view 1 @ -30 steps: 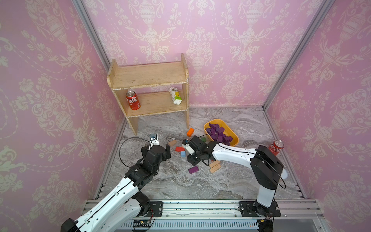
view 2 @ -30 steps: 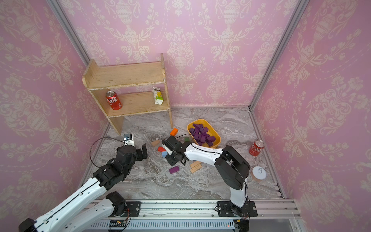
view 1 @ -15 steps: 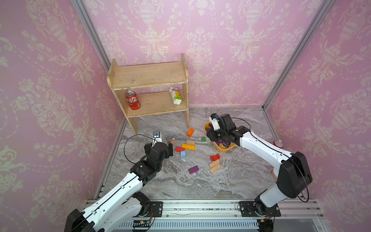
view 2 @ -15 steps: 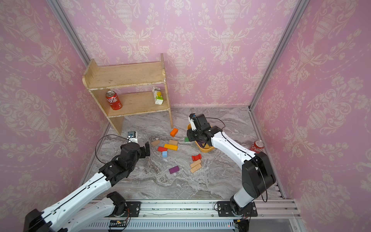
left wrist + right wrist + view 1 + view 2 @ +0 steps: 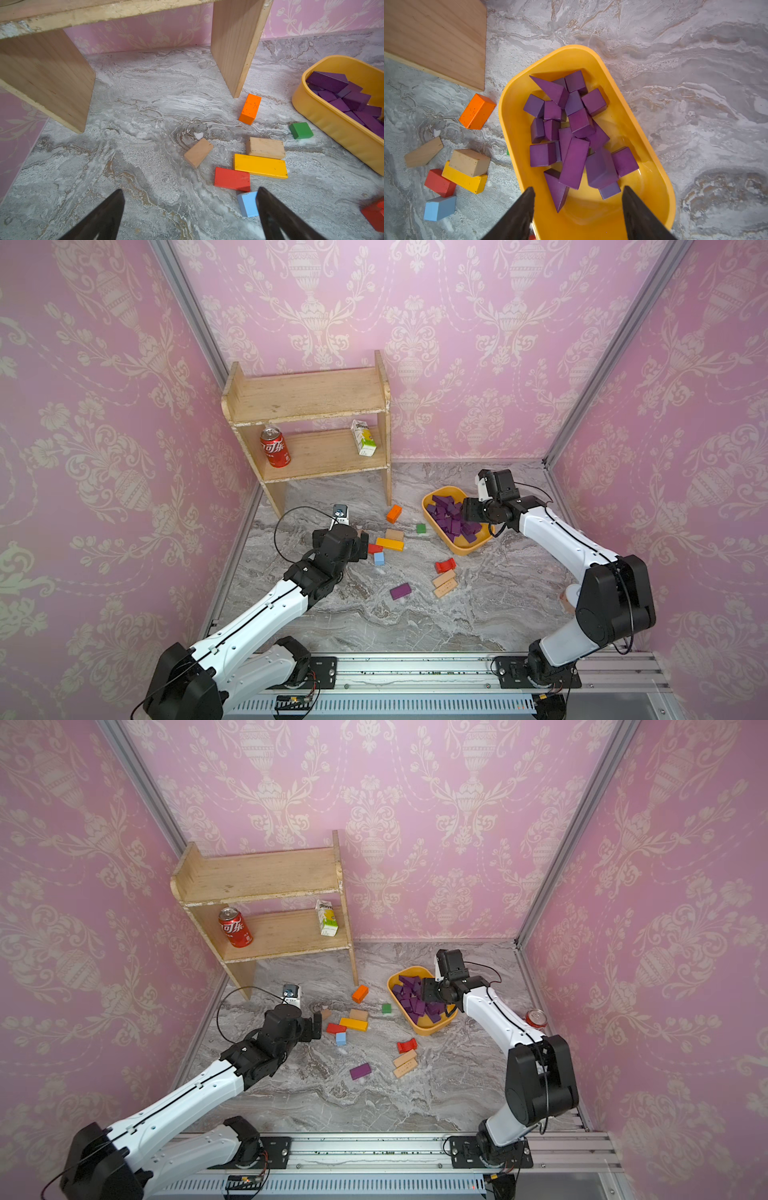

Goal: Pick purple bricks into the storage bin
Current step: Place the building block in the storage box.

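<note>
The yellow-orange storage bin lies at the right rear of the floor, with several purple bricks piled in it. My right gripper hovers over the bin's near end, open, with nothing between its fingers. A blurred purple brick lies on the pile just beyond them. One purple brick lies alone on the marble floor, nearer the front. My left gripper is open and empty, well above the floor, left of a light blue block.
A wooden shelf at the back left holds a cola can and a carton. Orange, green, yellow, red and tan blocks are scattered left of the bin. A second can stands by the right wall.
My right arm swung from the blocks mid-floor back over the bin, and its jaws opened, letting a purple brick fall onto the pile. The left arm shifted only slightly.
</note>
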{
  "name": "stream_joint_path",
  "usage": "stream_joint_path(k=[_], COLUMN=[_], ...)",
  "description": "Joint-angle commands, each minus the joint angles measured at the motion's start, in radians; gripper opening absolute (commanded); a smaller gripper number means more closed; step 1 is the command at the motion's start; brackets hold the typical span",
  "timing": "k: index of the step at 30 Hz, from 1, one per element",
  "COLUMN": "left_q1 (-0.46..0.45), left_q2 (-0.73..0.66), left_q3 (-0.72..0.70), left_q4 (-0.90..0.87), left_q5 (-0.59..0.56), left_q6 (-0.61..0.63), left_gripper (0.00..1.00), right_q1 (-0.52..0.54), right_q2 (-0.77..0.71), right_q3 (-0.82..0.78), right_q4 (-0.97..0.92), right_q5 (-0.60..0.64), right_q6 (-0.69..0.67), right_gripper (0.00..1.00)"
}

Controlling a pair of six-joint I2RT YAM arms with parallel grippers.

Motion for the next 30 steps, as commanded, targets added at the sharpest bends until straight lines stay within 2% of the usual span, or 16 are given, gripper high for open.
stream_joint_path(k=[1,17,30], left_q1=[0.010,0.008,-0.021], left_q2=[0.007,0.012,0.108], left_q3=[0.034,0.048,0.081], left_q4=[-0.017,-0.093,-0.112], left_q5=[0.046,0.261,0.370], left_q6=[0.029,0.058,0.135], left_gripper=[0.99,0.99,0.99], right_q1=[0.003,0.003,0.002], right_q2=[-0.046,-0.214,-0.280], right_q3=[-0.015,-0.135,-0.178], right_q4=[-0.004,-0.024,-0.056], right_q5=[-0.019,-0.009,0.012], right_q6=[0.006,-0.006,-0.005], right_gripper=[0.71,0.79,0.95])
